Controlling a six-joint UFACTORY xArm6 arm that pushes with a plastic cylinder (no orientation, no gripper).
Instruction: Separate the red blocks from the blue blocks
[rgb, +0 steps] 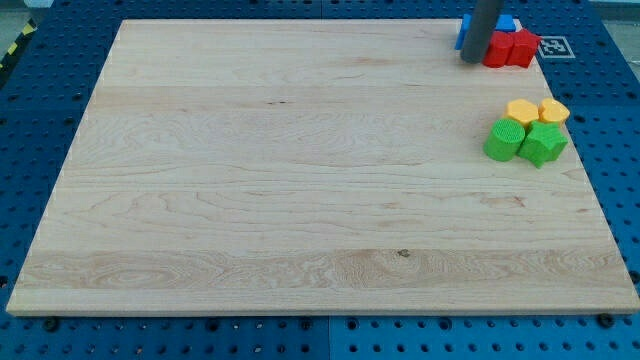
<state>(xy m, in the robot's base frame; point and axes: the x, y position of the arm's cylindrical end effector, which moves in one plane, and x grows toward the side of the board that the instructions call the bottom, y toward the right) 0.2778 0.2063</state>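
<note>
Two red blocks (510, 48) sit close together at the view's top right corner of the wooden board (300, 180). Blue blocks (507, 23) lie just behind them, touching them and largely hidden by the rod; their shapes cannot be made out. My tip (471, 60) rests on the board right at the left side of this red and blue cluster, at the edge of the left red block.
Two yellow blocks (537, 110) and two green blocks (526, 141) form a tight group near the board's right edge, below the red and blue cluster. A blue pegboard (40, 100) surrounds the board.
</note>
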